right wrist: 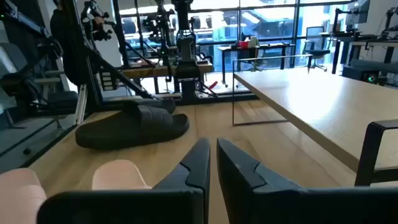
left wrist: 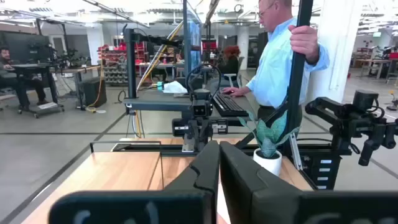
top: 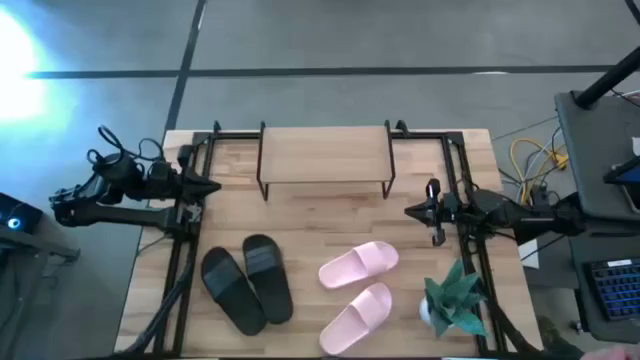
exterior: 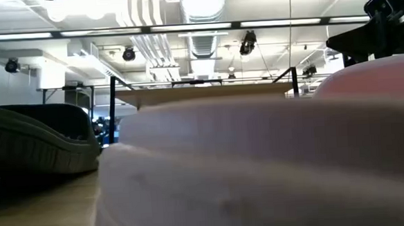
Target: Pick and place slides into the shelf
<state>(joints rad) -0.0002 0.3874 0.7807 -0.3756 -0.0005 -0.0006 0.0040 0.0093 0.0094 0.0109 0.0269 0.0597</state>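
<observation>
While both grippers, left gripper (top: 212,186) and right gripper (top: 410,211), sit pinched empty, matte black slides (top: 247,284) and smooth pink slides (top: 357,290) lie before the plank-topped shelf (top: 324,154).

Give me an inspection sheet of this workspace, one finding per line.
Surface: wooden table, black frame rails along both sides.
Job's things: black slides and pink slides lie on the table; shelf at the far edge, nothing on top.
Clutter: potted plant beside the pink slides.
Grippers: left gripper and right gripper shut, empty, at the table's sides.
Cables: yellow cables on the floor, right.
Surroundings: person at a keyboard beyond the table.
</observation>
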